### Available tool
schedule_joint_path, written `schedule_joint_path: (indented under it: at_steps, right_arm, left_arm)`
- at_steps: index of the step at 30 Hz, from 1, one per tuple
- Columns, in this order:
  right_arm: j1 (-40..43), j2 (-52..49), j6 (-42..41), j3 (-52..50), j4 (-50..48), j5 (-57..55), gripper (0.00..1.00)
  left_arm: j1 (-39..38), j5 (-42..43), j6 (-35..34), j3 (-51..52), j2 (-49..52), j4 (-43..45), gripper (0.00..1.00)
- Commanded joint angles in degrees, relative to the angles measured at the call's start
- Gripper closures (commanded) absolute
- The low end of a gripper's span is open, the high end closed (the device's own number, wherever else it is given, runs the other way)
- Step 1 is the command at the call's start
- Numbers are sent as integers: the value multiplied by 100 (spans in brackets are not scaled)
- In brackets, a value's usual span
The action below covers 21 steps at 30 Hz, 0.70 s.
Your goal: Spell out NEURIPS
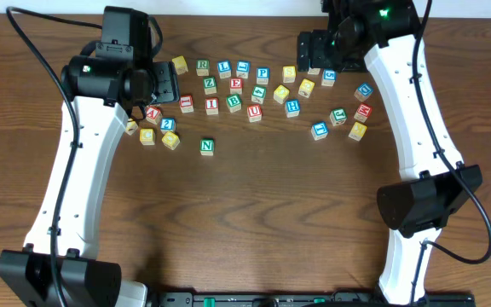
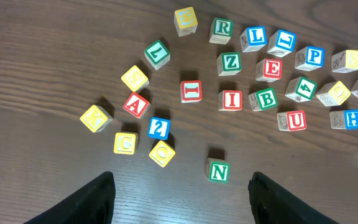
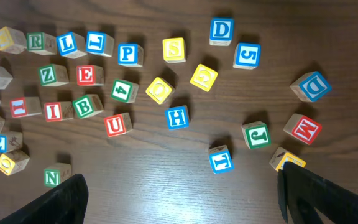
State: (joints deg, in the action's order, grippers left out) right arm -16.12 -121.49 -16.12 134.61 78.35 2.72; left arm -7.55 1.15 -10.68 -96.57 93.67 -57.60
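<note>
While both arms hang over the far half of the counter (image 1: 254, 213), neither claw grasps anything. The left claw (image 2: 180, 186) is released: its two dark fingers (image 2: 95, 202) stand wide apart with bare wood between them. The green N block (image 2: 218, 170) lies just ahead of that gap, nearer the right-hand finger and touching neither.

The right claw (image 3: 179, 190) is released too. Its fingers (image 3: 61, 202) are spread across the lower edge of its own view, with only wood grain between them.

From above, the lettered blocks lie loose in a band across the far part of the counter, and no word is lined up. The N block sits by itself at 6 o'clock of the red I block (image 1: 212, 105), apart from it. The green R block (image 1: 203, 66) lies at 12 o'clock of the green Z block (image 1: 210, 84), and the red E block (image 1: 236, 84) at 3 o'clock of the Z block. The green B block (image 1: 233, 102) sits just beside the I block, with the red U block (image 1: 255, 112) at 4 o'clock of it. The blue P block (image 1: 262, 75) lies at 2 o'clock of the E block. The yellow S block (image 1: 289, 74) lies at 3 o'clock of the P block.
</note>
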Motion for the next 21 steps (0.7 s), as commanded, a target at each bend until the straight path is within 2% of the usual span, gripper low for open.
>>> schedule_joint_path:
  at_steps: [1, 21]
  right_arm:
    - [-50, -35, -59, 52, -13, -61, 6]
    - [-114, -37, -59, 52, -66, -63, 5]
  left_arm:
    - [26, -52, -52, -116, 74, 7, 32]
    - [24, -50, -57, -116, 76, 229, 32]
